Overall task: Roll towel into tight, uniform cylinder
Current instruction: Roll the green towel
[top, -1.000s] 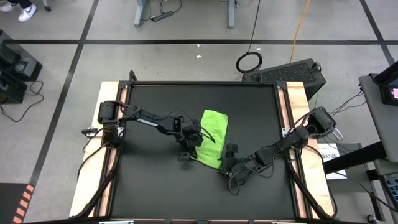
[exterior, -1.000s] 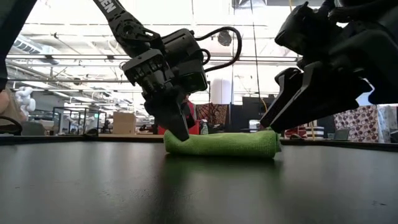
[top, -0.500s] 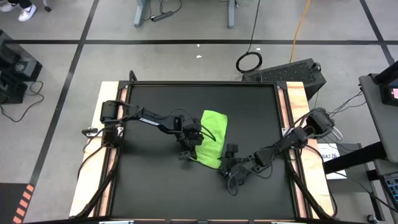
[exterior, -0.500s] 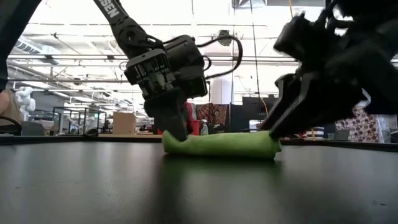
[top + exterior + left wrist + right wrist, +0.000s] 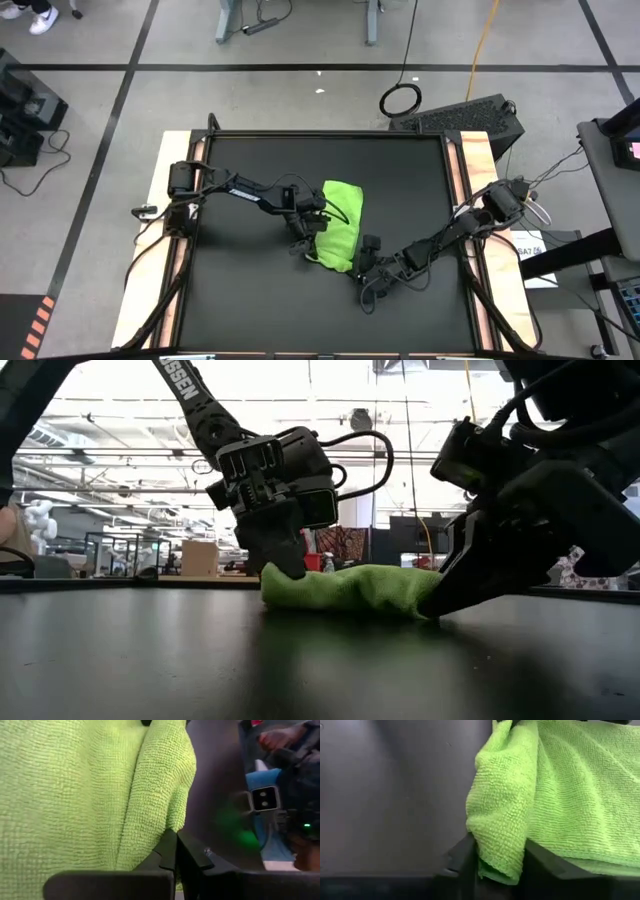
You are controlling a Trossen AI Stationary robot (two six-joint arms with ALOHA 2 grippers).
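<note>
Now my right hand has come down around one end of the towel; my left hand, fingers together, pins the other end, so rolling begins.

towel: bright lime green, plain, fine woven-loop texture | table: matte black top, pale wood strips along left and right edges | left gripper: black | right gripper: black | arms: dark, white lettering on left arm | floor: grey with black lines
</note>
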